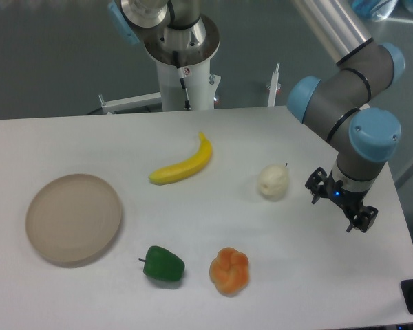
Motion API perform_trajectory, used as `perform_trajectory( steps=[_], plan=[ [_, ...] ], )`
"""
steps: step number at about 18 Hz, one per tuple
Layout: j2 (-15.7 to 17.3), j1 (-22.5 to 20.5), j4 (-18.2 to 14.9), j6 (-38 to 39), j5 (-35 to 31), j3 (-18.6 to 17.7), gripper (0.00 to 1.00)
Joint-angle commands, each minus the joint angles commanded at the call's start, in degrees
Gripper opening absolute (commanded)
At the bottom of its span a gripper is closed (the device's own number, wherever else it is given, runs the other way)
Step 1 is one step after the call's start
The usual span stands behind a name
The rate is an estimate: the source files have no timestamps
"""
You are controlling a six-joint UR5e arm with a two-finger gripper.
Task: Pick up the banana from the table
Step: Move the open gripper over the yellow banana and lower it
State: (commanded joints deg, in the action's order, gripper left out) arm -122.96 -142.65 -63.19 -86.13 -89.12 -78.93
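Observation:
The yellow banana (184, 163) lies on the white table (213, 302), a little behind its middle, with its dark tip pointing to the back right. My gripper (340, 202) hangs over the table's right side, well to the right of the banana and just right of the cream pear (273, 181). Its two black fingers stand apart with nothing between them, so it is open and holds nothing.
A round beige plate (73, 217) sits at the left. A green pepper (164, 264) and an orange lobed fruit (230, 270) lie near the front edge. The arm's white base column (184, 75) stands behind the table.

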Motion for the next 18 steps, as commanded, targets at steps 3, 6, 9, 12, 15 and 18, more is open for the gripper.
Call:
perform_trajectory(
  steps=[3, 6, 9, 12, 15, 18],
  plan=[
    [0.09, 0.0, 0.0, 0.0, 0.09, 0.0, 1.0],
    [0.61, -0.09, 0.17, 0.17, 0.87, -1.31, 1.0],
    [1.4, 0.09, 0.17, 1.14, 1.15, -2.11, 1.0],
    [3.15, 1.48, -1.4, 1.14, 0.88, -3.07, 1.0],
    [6.49, 4.91, -2.81, 3.15, 0.97, -5.09, 1.0],
    [9.4, 9.3, -2.99, 8.07, 0.88, -7.37, 1.0]
  ],
)
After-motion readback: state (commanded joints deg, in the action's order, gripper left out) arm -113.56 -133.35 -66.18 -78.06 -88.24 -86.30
